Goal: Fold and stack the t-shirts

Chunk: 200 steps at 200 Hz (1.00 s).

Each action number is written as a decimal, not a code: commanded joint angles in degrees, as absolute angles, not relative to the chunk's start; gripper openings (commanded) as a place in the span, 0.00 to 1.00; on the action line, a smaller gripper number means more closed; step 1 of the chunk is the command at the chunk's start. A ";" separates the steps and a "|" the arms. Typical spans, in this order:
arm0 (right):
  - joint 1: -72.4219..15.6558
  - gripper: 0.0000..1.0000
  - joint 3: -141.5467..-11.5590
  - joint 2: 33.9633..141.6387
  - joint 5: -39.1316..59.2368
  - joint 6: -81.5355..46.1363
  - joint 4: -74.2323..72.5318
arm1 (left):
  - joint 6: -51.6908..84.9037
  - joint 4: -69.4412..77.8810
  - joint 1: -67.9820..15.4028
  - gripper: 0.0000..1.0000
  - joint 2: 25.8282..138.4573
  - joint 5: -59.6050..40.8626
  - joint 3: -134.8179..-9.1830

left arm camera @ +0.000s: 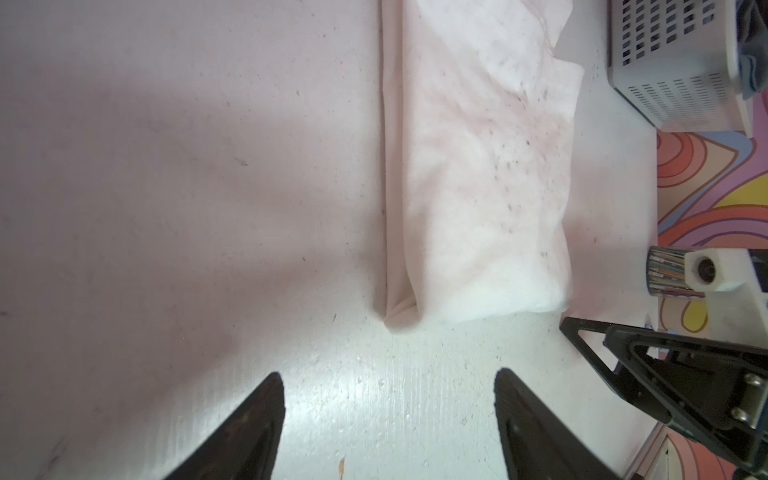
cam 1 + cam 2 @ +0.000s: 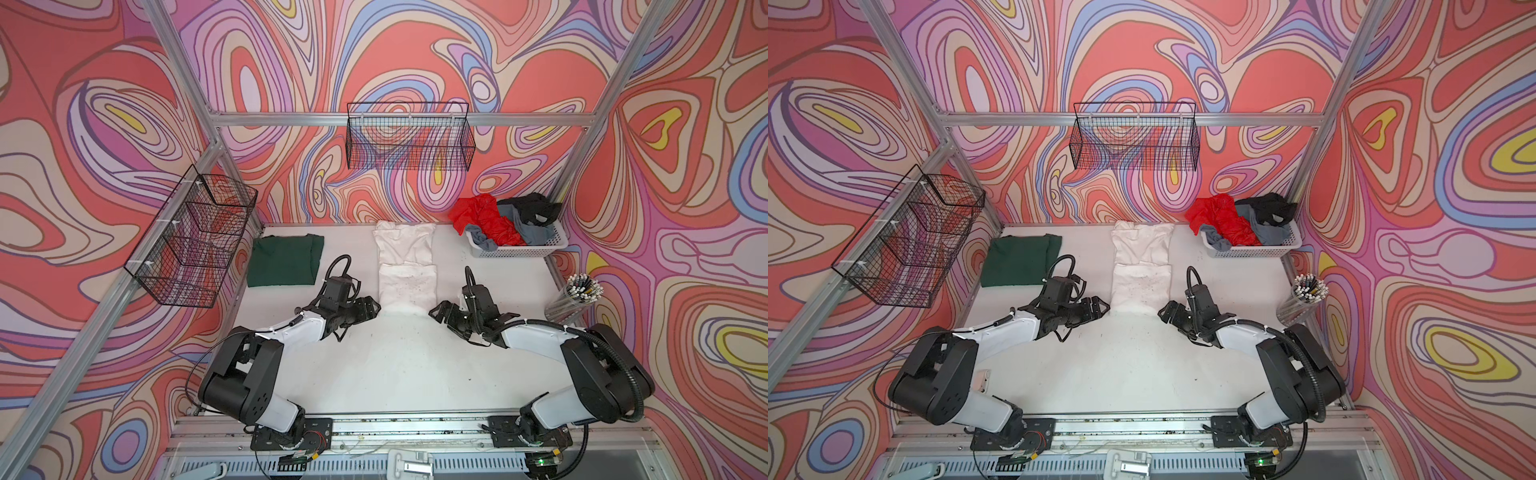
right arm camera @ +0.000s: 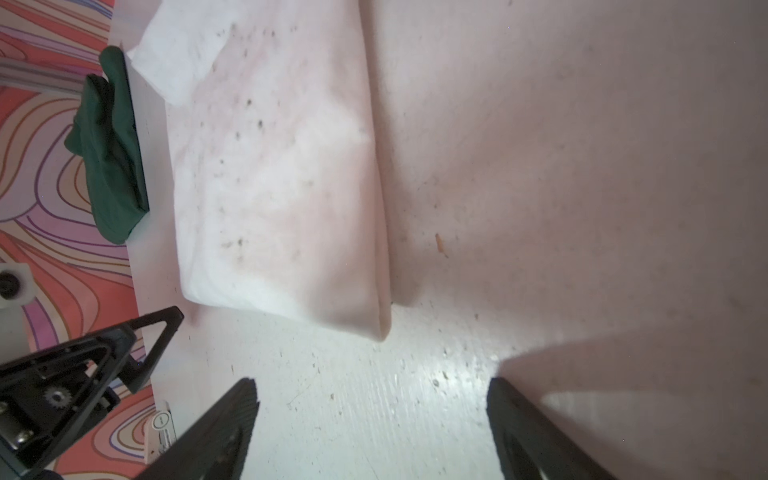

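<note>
- Dark green t-shirt (image 2: 286, 259): lay folded flat at the far left of the tabletop (image 2: 395, 365); judged to be the base of the stack.
- Left fingers (image 1: 249, 432): spread wide and empty, low over bare tabletop just short of the white shirt's near corner on that side.
- White t-shirt (image 2: 406, 270): lay mid-tabletop as a narrow lengthwise strip, its near end between the two arms; judged half-folded, and so the step in hand.
- Right fingers (image 3: 224, 428): likewise wide and empty, just short of the opposite near corner. The next move probably called for both pairs to advance, pinch the near corners together and carry them evenly toward the far end.
- Basket (image 2: 523, 250): stood at the far right, holding crumpled red (image 2: 478, 216), grey and black t-shirts not yet folded.
</note>
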<state>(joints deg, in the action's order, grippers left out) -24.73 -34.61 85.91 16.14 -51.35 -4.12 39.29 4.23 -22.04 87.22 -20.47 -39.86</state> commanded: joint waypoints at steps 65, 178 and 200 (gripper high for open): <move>-27.59 0.71 -34.44 92.02 15.03 -57.54 -12.31 | 44.36 14.14 -23.82 0.65 96.81 -24.82 -40.43; -28.44 0.55 -34.89 98.32 16.28 -60.32 -17.13 | 45.42 15.91 -24.04 0.50 101.29 -24.15 -40.86; -28.45 0.53 -34.67 99.00 16.13 -60.56 -17.58 | 45.87 16.47 -24.15 0.46 102.94 -24.74 -41.58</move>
